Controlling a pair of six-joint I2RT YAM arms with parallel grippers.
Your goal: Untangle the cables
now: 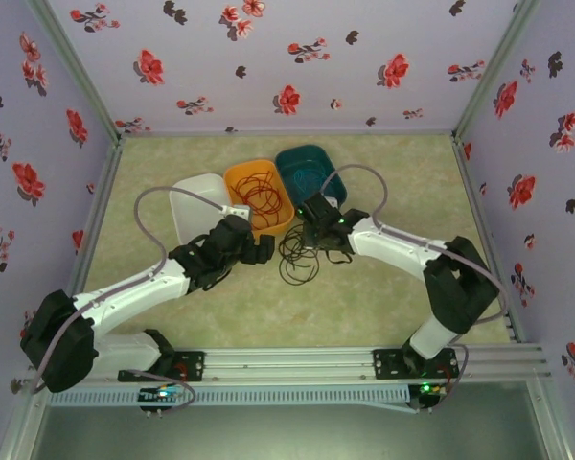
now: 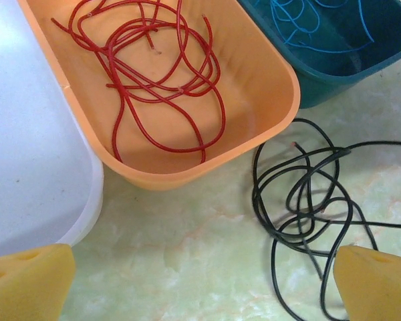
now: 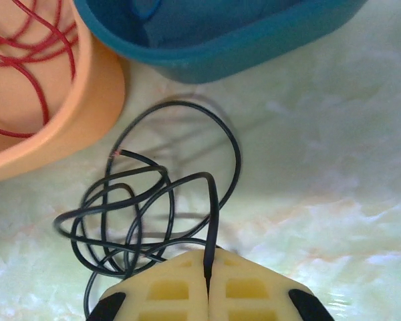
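My right pincer (image 3: 208, 264) is pressed together, and a strand of the black cable (image 3: 154, 200) runs straight into the seam between its two pale pads, so it is clamped on that cable. The rest of the black cable lies in a loose tangle of overlapping loops on the worktop (image 1: 393, 297), spreading out from my pads toward the left and the near edge. Its bare copper-tipped end points at the orange tub (image 3: 100, 87), close to the wall; I cannot tell whether it touches.

My left pincer (image 2: 200, 287) stands wide apart and grips nothing. It is over bare worktop on the near side of the orange tub. The black tangle lies by its right-hand fingertip (image 2: 374, 281), where a couple of strands pass just beside or under the yellow pad. The other fingertip (image 2: 27, 281) sits near the corner of the white tub (image 2: 27, 134).

The three tubs stand in a row around the middle of the worktop, on its far half, and seem to press side to side: white on the left, orange in the middle, teal tub (image 2: 361, 73) on the right. The red cable (image 2: 160, 80) is coiled wholly inside the orange tub. The blue cable (image 2: 314, 27) lies inside the teal one. The black cable lies entirely outside them, on the near side of the orange and teal tubs.
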